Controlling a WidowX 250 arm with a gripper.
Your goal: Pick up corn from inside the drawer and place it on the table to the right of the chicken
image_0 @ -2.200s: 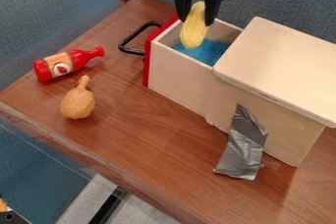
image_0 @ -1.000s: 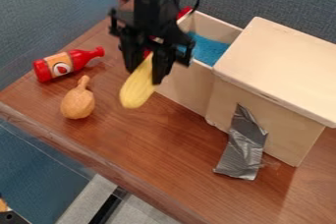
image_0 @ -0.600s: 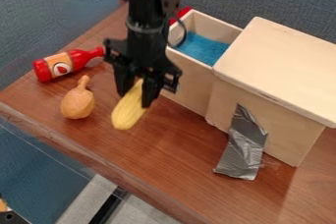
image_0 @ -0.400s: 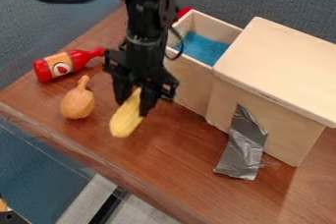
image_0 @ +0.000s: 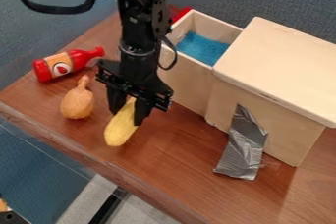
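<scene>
**Carry nearly done**

Corn no longer over the drawer; now lower and right of the chicken, clenched in the gripper. Table contact unclear. Likely left: settle it, then let go.

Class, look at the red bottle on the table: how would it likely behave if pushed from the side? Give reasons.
The bottle lies on its side with a rounded body, so it would probably roll. Its neck is narrower than its body, so it may swing in a curve. Its surface looks smooth, so it might slip a little in a loose grip.
</scene>
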